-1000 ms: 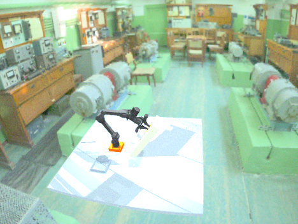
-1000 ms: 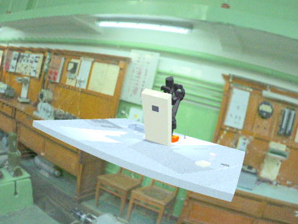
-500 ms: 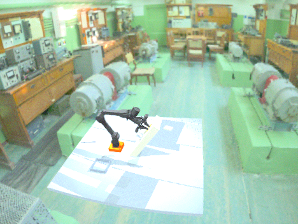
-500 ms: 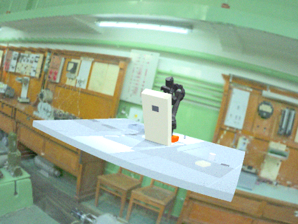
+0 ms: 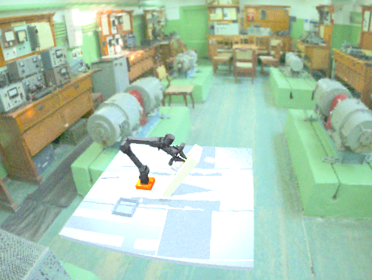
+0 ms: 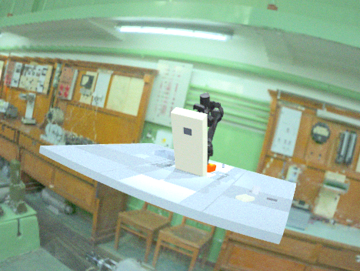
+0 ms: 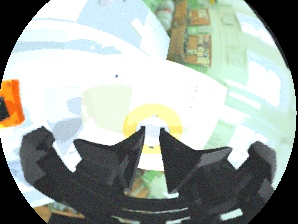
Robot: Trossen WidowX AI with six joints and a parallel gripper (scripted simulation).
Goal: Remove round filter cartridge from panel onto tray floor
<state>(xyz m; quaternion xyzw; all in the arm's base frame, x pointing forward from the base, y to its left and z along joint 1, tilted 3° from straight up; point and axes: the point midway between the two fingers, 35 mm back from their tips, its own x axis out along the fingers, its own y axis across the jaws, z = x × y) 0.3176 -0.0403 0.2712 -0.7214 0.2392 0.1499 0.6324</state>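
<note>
The cream service panel (image 5: 180,176) (image 6: 188,150) (image 7: 175,85) leans on the table. In the wrist view a yellow ring (image 7: 131,118) on its face surrounds the pale round cartridge (image 7: 153,121). One small dark mark shows above and to the left of the ring. My gripper (image 7: 152,130) (image 5: 185,159) is at the cartridge's face, its two narrow fingertips close together with a small gap between them. How far the cartridge sits in or out of the panel cannot be told. The panel hides the fingers in the exterior view. The tray (image 5: 122,214) is a grey-blue square frame, and no cartridge shows in it.
The arm's orange base (image 5: 145,184) (image 6: 211,168) (image 7: 16,102) stands between the panel and the tray. The panel's back, in the exterior view, has a dark square opening (image 6: 188,132). The white and grey-blue table top (image 5: 187,235) (image 6: 154,185) carries patchy shading.
</note>
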